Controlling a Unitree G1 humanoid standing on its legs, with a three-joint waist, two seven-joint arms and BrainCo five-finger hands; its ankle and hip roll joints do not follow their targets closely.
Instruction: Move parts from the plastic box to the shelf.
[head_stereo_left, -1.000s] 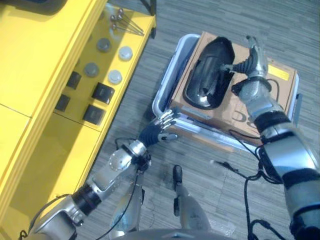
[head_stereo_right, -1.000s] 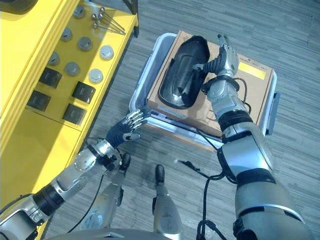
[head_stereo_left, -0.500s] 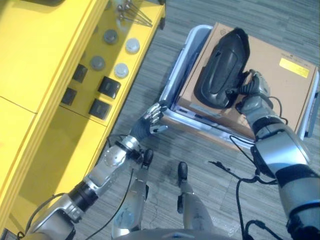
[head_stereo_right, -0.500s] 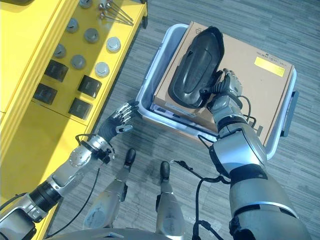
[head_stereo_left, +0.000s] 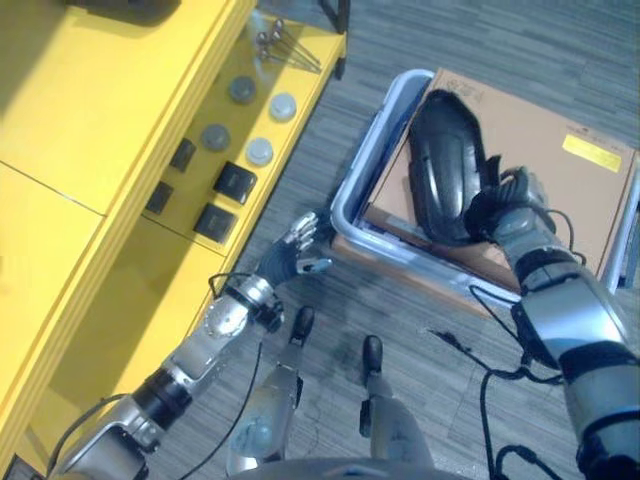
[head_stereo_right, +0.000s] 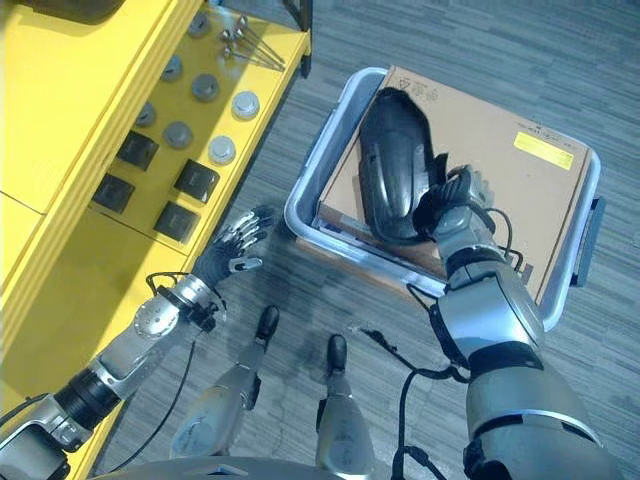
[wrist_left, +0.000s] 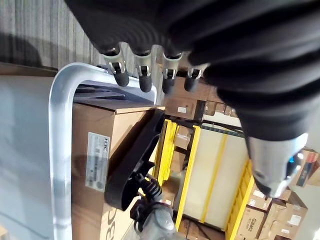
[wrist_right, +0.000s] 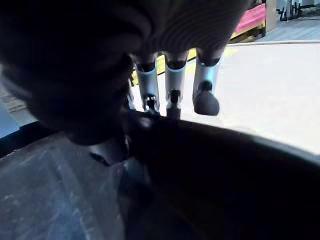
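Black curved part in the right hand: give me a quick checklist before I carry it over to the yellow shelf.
1. Right hand curled round the black part: ok, gripping its lower end.
2. Part lifted free of the cardboard box: cannot tell; it is tilted up, but its far end may rest on the box.
3. Left hand out of the way: ok, open beside the plastic box, holding nothing.
4. Free spot on the yellow shelf: ok, bare yellow surface on the near side of the black blocks.
5. Firmness of the grip: cannot tell; the right wrist view is too dark past the fingers.
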